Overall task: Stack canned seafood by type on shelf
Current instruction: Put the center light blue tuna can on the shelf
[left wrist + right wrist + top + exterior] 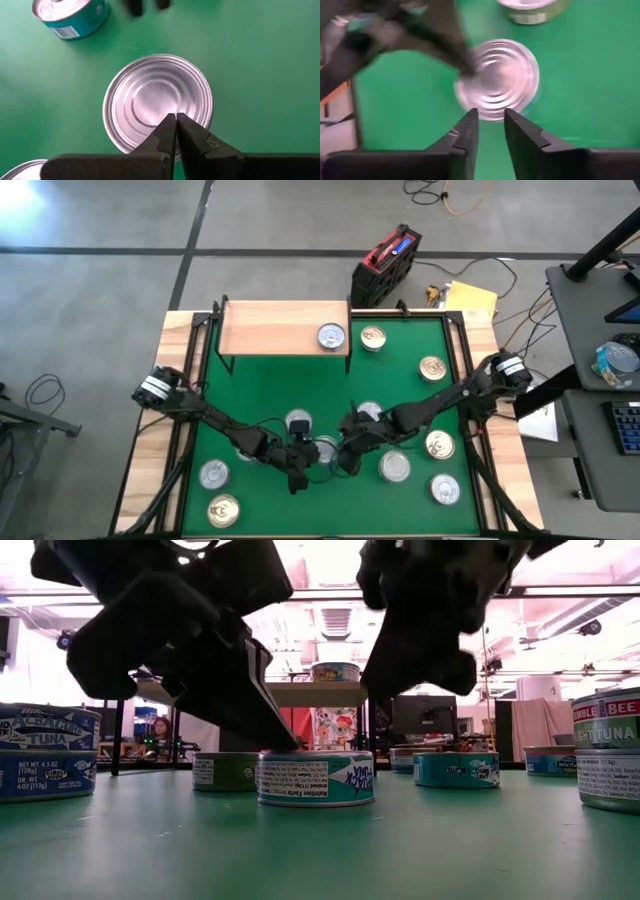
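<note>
From above, I can barely make out the tin (324, 448) both arms converge on: dark links and cables cover most of it at the near middle of the green mat (300, 385). My left hand (297, 477) has its fingers pressed together, tips resting on the tin's ribbed silver lid (157, 102). That lid is plain concentric rings, and I see no pull tab on it. The right hand (491, 125) hovers just beside the same tin with a narrow gap between its fingers, gripping nothing. Its wrist picture is smeared, so the lid there is only a bright ringed disc.

From table level both hands are black masses cut off at the top, and I see only the tin's teal and white paper label (315, 778). Two stacked tuna tins (48, 752) are cropped at one edge, and another labelled stack (608, 750) is cut by the opposite edge.

The shelf (285, 328) is a pale wood board on thin black legs at the far side of the mat. One silver-topped tin (331, 336) sits at its right end. A gold-topped tin (372, 338) lies on the mat just beside the shelf, another (432, 367) farther right. More round flat tins are scattered along the near edge, silver (213, 474) and gold (223, 509) on the left. Beyond the table's far edge lies a red and black case (385, 265) on the floor.
</note>
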Robot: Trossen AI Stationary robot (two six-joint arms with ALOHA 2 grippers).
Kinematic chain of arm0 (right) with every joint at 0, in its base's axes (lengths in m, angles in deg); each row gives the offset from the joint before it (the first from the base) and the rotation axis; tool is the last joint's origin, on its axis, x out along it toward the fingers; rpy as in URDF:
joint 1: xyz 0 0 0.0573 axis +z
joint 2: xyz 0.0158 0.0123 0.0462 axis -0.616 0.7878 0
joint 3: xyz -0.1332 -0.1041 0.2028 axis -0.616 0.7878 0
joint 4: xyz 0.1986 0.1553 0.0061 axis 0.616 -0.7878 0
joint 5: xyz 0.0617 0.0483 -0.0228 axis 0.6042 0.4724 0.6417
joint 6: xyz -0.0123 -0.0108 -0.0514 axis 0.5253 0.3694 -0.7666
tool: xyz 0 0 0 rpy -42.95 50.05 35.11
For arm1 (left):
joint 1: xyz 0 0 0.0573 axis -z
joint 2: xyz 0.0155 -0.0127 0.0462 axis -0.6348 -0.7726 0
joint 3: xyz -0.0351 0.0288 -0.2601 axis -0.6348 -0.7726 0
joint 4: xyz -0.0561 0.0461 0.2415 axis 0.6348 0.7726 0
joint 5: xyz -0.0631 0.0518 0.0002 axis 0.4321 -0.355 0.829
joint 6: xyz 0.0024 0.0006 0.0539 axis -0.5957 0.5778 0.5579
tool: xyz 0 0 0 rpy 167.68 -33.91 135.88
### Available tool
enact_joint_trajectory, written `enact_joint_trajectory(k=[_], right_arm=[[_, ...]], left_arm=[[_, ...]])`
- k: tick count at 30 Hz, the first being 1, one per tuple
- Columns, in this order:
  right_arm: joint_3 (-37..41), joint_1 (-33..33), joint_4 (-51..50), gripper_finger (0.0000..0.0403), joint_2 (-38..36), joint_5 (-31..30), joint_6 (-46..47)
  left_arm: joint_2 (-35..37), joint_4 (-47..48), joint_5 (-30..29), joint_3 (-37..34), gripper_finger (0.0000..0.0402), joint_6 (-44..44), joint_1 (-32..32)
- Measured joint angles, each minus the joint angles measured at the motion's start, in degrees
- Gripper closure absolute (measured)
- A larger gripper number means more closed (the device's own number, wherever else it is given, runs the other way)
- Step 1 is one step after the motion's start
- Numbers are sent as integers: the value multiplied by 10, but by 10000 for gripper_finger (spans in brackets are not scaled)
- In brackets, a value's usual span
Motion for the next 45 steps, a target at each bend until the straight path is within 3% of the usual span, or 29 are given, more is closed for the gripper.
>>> enact_joint_trajectory(k=[10,18,24,32,39,45], right_arm=[[20,-32,10,197,0,0,-9],[55,-34,101,138,4,28,-8],[52,-35,130,123,36,30,-10],[28,-35,152,106,85,58,-16],[12,-36,144,103,87,63,-29],[-7,-37,102,114,84,58,-49]], left_arm=[[-1,-1,-17,-9,401,-32,22],[-2,-58,-48,-42,401,-57,46],[-3,-76,-46,-47,401,-66,57],[-3,-98,-124,-71,401,-84,87],[-4,-161,-134,-98,401,-92,93],[0,-160,-155,-69,401,-21,105]])
